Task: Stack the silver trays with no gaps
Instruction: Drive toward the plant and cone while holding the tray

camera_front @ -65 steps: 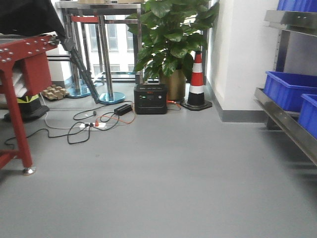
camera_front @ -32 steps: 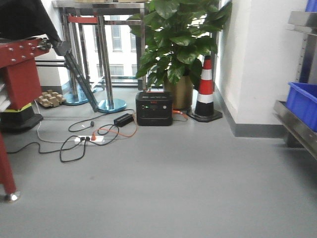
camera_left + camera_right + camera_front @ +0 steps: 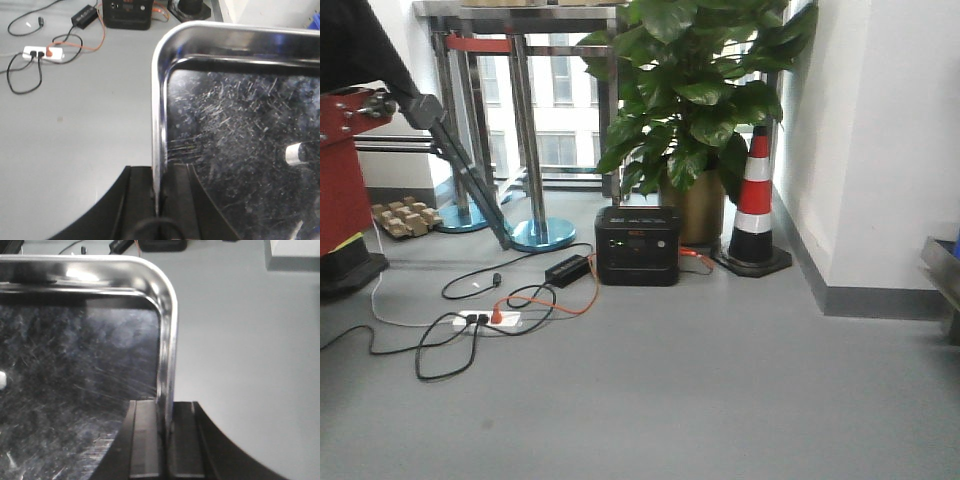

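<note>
Black power station (image 3: 637,245) (power strip (image 3: 485,319) nearby) sits before a potted plant (image 3: 695,90).

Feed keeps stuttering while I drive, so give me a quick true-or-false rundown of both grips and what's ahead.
1. The left gripper is clamped on the rim of the silver tray. True.
2. The right gripper is open and empty. False: it is shut on the tray's rim.
3. A striped traffic cone stands beside the potted plant. True.
4. The tray rests on a table. False: only grey floor shows around it.
5. A black power station sits on the floor before the plant. True.
</note>
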Tool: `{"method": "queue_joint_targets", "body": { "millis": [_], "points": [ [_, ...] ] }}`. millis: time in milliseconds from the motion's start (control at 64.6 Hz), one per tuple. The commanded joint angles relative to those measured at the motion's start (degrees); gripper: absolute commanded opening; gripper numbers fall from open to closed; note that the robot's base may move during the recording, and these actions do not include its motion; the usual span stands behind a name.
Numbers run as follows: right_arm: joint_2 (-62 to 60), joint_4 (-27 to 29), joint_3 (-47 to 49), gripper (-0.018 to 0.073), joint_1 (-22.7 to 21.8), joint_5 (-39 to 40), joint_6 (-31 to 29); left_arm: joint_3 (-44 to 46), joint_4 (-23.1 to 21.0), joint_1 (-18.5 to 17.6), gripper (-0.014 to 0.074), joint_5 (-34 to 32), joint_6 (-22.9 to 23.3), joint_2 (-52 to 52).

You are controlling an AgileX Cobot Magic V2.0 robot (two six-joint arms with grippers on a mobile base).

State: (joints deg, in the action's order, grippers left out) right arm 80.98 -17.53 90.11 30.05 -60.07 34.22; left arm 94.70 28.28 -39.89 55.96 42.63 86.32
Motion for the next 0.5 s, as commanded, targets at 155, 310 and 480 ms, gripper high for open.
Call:
{"method": "queue_joint_targets", "body": {
  "millis": [155, 310, 480],
  "points": [
    [-0.02, 0.68, 0.43, -0.0067, 0.36, 7.13, -1.35, 0.65, -0.54, -0.40, -0.0016, -5.03, -0.11, -0.22],
    [-0.02, 0.68, 0.43, -0.0067, 0.36, 11.09, -1.35, 0.65, -0.54, -0.40, -0.0016, -5.03, -0.11, -0.22],
    [-0.02, 0.68, 0.43, -0.0067, 0.36, 14.36, -1.35, 0.65, -0.54, -0.40, -0.0016, -5.03, -0.11, -0.22]
  ]
}}
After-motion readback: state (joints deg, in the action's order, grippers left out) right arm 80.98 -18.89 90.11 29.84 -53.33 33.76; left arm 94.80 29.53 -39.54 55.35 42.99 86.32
